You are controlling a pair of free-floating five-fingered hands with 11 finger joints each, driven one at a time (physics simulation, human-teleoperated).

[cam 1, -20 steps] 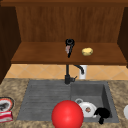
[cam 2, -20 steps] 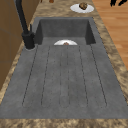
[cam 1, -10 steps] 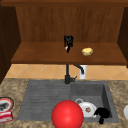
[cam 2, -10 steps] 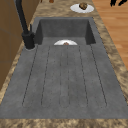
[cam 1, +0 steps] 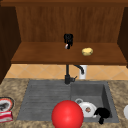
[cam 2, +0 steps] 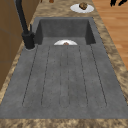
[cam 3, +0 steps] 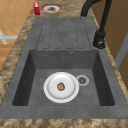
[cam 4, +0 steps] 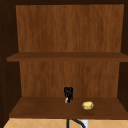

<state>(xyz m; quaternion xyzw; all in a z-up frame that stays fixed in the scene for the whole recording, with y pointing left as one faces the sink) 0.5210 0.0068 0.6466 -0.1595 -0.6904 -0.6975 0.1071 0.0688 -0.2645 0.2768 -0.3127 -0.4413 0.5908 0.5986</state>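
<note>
My left hand point(cam 1: 68, 39) hovers over the lower wooden shelf point(cam 1: 45, 56), fingers curled round a small pale thing point(cam 1: 67, 46); the upper view shows the hand point(cam 4: 68, 93) and the pale thing point(cam 4: 66, 100) too. A yellow lump point(cam 1: 87, 51) lies on the shelf to its right. My right hand point(cam 1: 102, 113) hangs with relaxed fingers in front of the sink basin's point(cam 1: 107, 95) front right corner and holds nothing; its fingers point(cam 2: 117, 2) appear in the left side view. Just left of it, a white plate point(cam 3: 60, 87) with a brown morsel lies in the basin.
A big red ball point(cam 1: 67, 115) shows in front of the sink. A black faucet point(cam 1: 67, 75) stands behind the ribbed drainboard point(cam 2: 65, 75). The left counter holds a plate point(cam 3: 51, 8) and a red box point(cam 3: 36, 8); the right counter holds another plate point(cam 2: 82, 7) with food.
</note>
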